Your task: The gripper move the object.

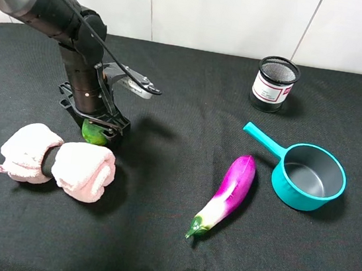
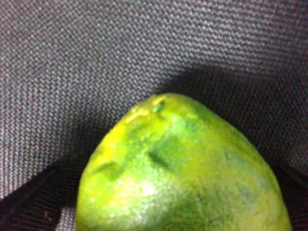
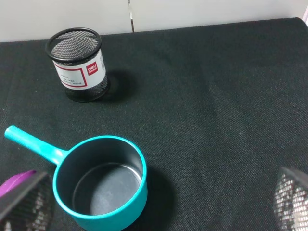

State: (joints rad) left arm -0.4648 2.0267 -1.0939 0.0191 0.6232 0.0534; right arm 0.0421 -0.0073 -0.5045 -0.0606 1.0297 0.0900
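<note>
Release step in hand. The left end effector [image 1: 104, 127] straddles the lime [image 1: 93, 134] on the bench [image 1: 164, 260], beside the pink towel [image 1: 64, 163]. It is opening, not pinching. Next: let go, then withdraw.

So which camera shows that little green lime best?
The left wrist view: the lime fills the picture, close enough to show its skin. The exterior high view shows only a green sliver under the left gripper. The right wrist view misses it.
</note>
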